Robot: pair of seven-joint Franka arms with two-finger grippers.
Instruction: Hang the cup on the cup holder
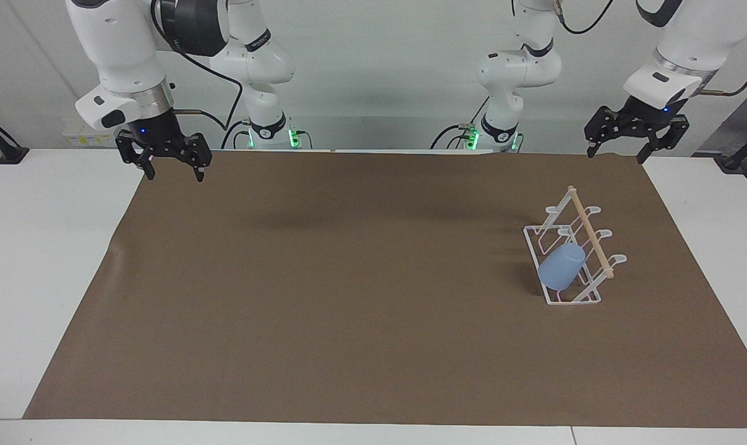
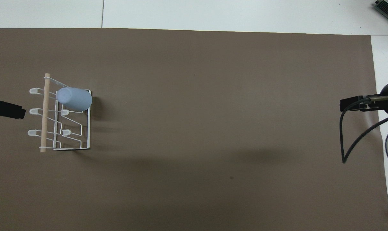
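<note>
We see the light blue plastic cup (image 1: pixel 561 274) hung tilted on the white wire cup holder (image 1: pixel 572 298), while the left gripper (image 1: pixel 637 137) and right gripper (image 1: pixel 174 168) hang spread wide, empty

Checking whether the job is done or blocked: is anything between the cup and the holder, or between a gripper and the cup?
Nothing visible. The cup already hangs upside down on a prong of the holder. The left gripper and right gripper are open, raised over the mat's left and right sides, holding nothing.
</note>
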